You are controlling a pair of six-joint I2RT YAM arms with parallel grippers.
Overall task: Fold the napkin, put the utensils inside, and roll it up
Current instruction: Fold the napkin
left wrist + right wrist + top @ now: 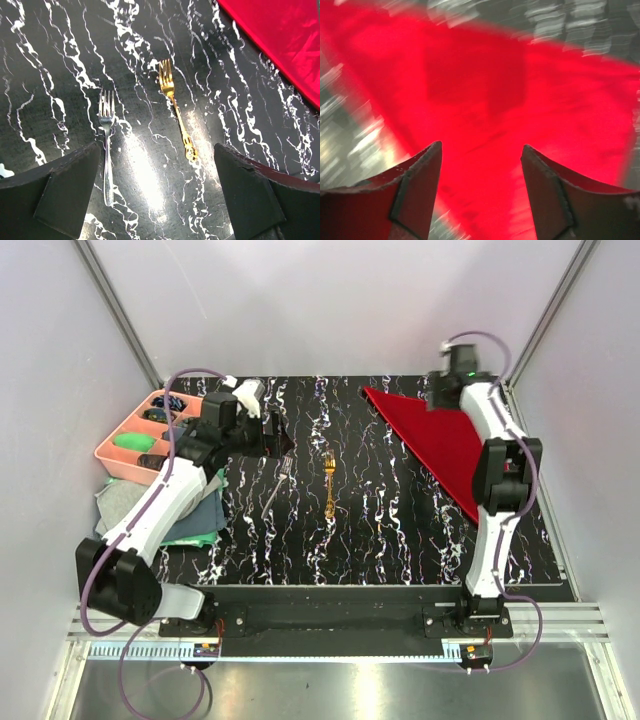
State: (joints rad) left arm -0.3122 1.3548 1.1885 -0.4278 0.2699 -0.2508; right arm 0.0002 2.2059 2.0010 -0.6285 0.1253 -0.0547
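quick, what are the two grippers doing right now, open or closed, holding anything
Left gripper: open, holding nothing, above the silver fork and gold fork.
Right gripper: open, holding nothing, over the red napkin.

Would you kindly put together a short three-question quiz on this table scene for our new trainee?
1. True or false: the silver fork and the gold fork lie on the napkin.
2. Which arm's gripper hangs over the napkin? A) left B) right
3. Fill in: the napkin lies flat in the shape of a ____.

Key:
1. False. Both forks lie on the bare table, apart from the napkin.
2. B. The right gripper is open above the red cloth; the left gripper is open above the forks.
3. Triangle.
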